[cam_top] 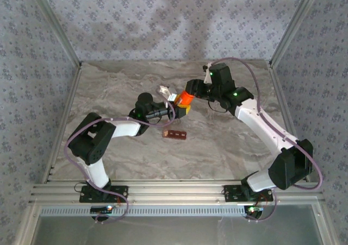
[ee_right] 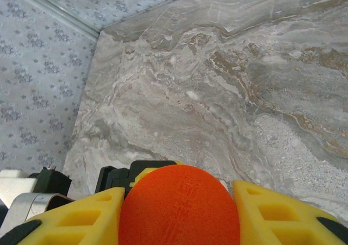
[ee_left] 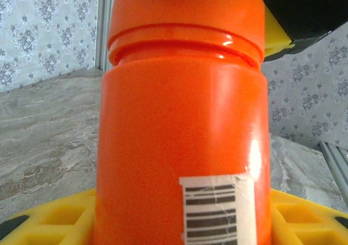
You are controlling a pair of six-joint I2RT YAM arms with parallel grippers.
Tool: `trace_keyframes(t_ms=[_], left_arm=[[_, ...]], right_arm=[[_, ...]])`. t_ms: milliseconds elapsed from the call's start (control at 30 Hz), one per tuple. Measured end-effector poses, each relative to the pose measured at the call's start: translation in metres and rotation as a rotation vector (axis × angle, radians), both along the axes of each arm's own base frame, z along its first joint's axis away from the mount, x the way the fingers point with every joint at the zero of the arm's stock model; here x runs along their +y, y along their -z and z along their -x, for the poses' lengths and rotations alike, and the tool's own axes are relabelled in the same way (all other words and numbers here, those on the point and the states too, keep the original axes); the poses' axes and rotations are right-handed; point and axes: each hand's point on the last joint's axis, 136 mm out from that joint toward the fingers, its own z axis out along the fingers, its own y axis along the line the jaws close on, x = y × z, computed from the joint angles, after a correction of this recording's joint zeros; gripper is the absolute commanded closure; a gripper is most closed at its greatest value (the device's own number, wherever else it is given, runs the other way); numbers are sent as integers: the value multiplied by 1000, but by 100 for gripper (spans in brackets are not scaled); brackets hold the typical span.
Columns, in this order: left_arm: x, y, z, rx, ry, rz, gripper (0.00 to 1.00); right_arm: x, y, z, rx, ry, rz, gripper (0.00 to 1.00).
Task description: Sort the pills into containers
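The left gripper (ee_left: 179, 226) holds the orange bottle (ee_left: 179, 120); the right gripper (ee_right: 179, 218) pinches its cap (ee_right: 179, 193). The compartment strip lies nearby.

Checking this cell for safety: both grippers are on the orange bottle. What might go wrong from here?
1. The right gripper pinches the cap of the orange bottle while the left gripper holds its body: a twist may make either grip slip.
2. The bottle is held away from the compartment strip, so its contents might scatter over the table.
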Motion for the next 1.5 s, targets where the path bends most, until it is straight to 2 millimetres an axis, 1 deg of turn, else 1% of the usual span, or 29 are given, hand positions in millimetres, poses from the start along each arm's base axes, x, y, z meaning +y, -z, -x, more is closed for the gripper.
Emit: trace_keyframes(t_ms=[200,267,300,333,433,567,667,800,867,967,1067,1167,1300,1367,1500], left_arm=[[0,1,-2,-7,-10,-4,100],[0,1,-2,-8,-10,-4,100],[0,1,-2,-10,-11,-5,100],[0,1,-2,-13,-11,-5,100],[-2,-2,-1,-35,-15,0,100],[-4,-12,1,-82,-13,26,100],[-4,-15,1,-98,-12,38,100],[-3,-18,0,-106,-13,48,100],[-1,-19,2,-105,-2,54,100],[2,-18,3,-91,20,59,100],[5,-19,5,-70,51,66,100],[8,-19,7,-53,79,74,100],[8,-19,13,-31,123,77,100],[7,-19,17,-24,143,77,100],[7,-19,21,-10,168,78,100]], right_arm=[[-1,1,-2,16,39,-14,59],[-2,2,-2,19,40,-12,56],[-2,1,-2,19,41,-13,54],[-3,1,-2,21,41,-12,49],[-5,-1,0,34,34,-14,32],[-8,-2,2,44,10,0,21],[-13,-6,1,19,-11,26,16],[-19,-17,3,-41,-55,52,15],[-22,-29,6,-96,-96,59,15],[-25,-45,12,-184,-175,68,15],[-26,-53,18,-250,-261,83,13],[-25,-55,22,-272,-350,93,12],[-18,-57,22,-275,-449,97,12],[-13,-55,23,-267,-483,98,12],[-4,-42,27,-231,-538,104,14]])
